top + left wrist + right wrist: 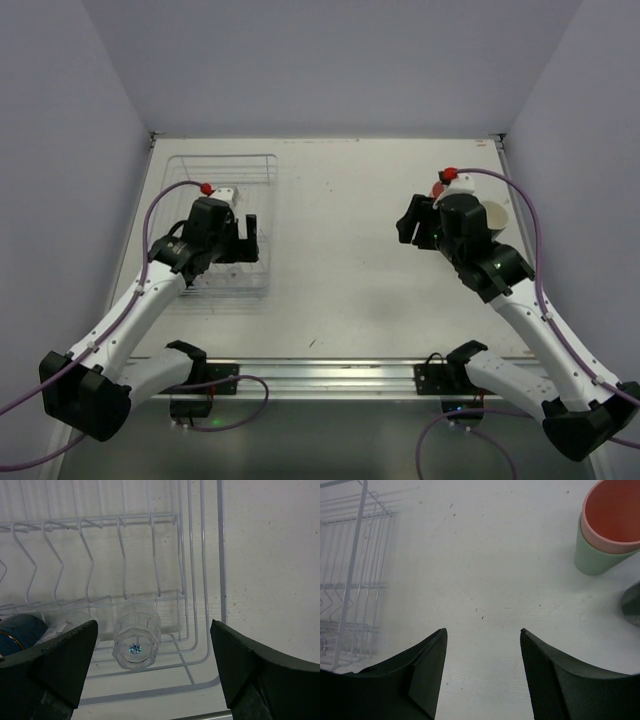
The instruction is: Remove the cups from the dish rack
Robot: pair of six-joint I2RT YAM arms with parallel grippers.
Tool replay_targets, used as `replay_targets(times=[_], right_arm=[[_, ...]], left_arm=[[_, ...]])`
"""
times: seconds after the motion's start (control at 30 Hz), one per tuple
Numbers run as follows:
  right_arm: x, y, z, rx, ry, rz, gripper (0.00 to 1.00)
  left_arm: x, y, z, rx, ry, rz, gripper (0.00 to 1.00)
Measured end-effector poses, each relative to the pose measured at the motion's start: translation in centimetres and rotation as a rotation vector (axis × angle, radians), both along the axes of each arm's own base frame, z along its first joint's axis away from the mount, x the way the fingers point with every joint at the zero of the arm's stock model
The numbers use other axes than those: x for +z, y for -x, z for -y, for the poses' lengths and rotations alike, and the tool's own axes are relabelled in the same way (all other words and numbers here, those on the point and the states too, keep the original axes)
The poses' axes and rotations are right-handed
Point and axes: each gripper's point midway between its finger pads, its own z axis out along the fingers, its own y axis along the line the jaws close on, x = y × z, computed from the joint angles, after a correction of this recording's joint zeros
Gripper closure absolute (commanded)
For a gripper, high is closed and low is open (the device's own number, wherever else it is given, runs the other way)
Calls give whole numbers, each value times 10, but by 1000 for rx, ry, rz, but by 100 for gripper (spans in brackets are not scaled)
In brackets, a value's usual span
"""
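The white wire dish rack (225, 158) stands at the table's left. My left gripper (238, 240) hangs over its near end, open and empty. In the left wrist view (155, 650) a clear glass (136, 637) stands upside down on the rack's grid floor (220, 555), between and below the fingers, its base towards the camera. A dark teal cup (20, 632) shows at the left, partly hidden by my left finger. My right gripper (410, 228) is open and empty (482, 635) above bare table. A salmon-pink cup (615, 510) sits nested in a mint-green cup (592, 560) at the far right.
A dark object (632, 602) shows at the right edge of the right wrist view, cut off. The rack's side (350, 580) shows at that view's left. A pale cup (497, 215) stands behind my right arm. Grey walls enclose the table on three sides.
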Motion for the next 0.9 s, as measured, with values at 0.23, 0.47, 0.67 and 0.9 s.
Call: replay_targets(times=[0.23,0.47,0.67,0.9], right_arm=[[-2,5,-1,19,-13,8,37],[2,8,0,19,-24,30,37],[0,8,1,18,-25,31,37],[-5,8,1,19,-22,25,37]], left_arm=[[-14,7,-1,28,1,-62,8],[-43,21,-4,86,-2,-179,8],[-61,32,-7,115,-9,-241,7],[-75,38,-9,135,-29,-308,8]])
